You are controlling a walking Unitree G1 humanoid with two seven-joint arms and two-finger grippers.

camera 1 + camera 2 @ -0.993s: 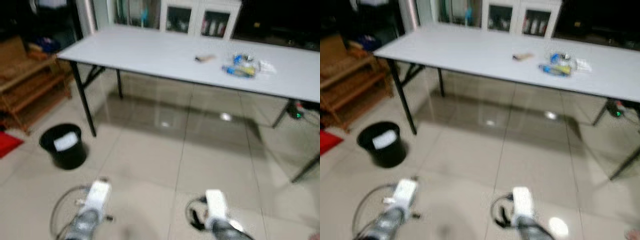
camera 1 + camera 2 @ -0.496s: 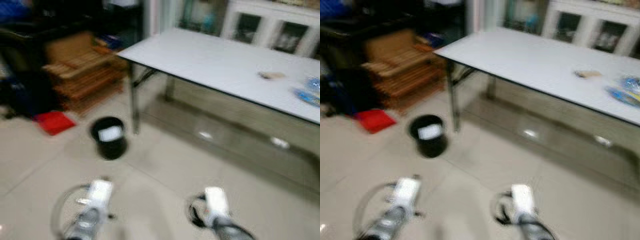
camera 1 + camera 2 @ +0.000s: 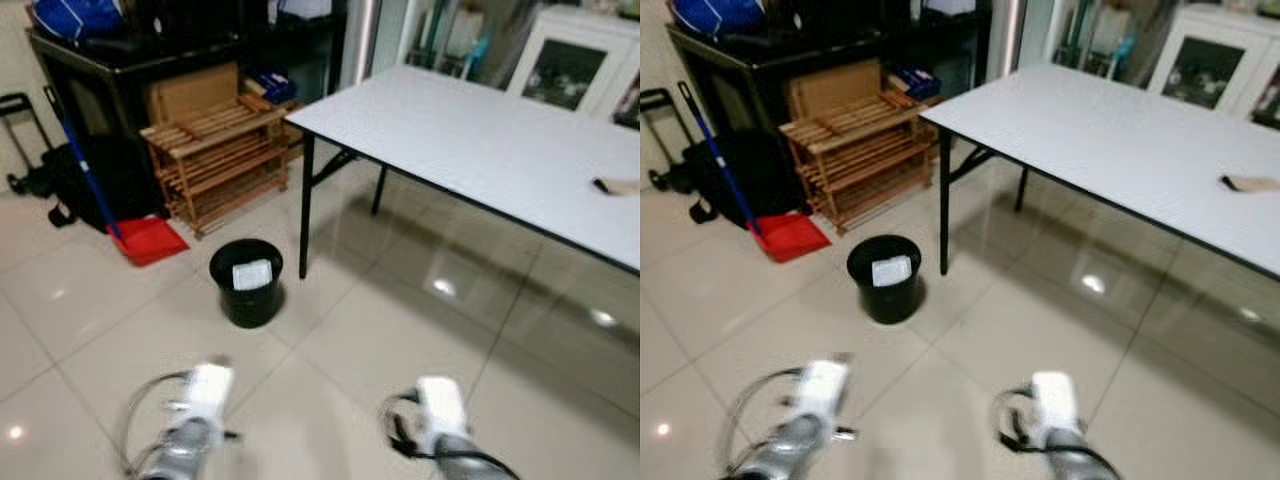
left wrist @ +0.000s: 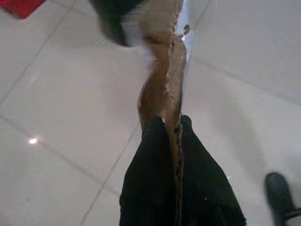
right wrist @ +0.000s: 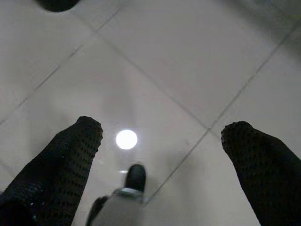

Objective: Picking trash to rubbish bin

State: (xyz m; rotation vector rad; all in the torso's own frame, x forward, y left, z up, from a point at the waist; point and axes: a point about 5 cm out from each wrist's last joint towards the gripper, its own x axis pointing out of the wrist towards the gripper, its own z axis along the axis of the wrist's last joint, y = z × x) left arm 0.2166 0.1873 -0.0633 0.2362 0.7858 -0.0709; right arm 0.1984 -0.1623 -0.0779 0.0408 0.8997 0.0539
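I can't identify the white scrap (image 3: 251,274) inside the bin (image 3: 246,282), and the table (image 3: 480,150) runs off frame.

Brown torn cardboard (image 4: 165,89) sits pinched in the black left end effector (image 4: 173,129), with the black bin (image 3: 246,282) ahead over glossy beige floor tiles (image 3: 390,330), a red dustpan (image 3: 148,240) beyond.

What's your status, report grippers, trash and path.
Left gripper shut on cardboard scrap. Right gripper open, empty. Black bin ahead-left beside table leg, bare tile between.
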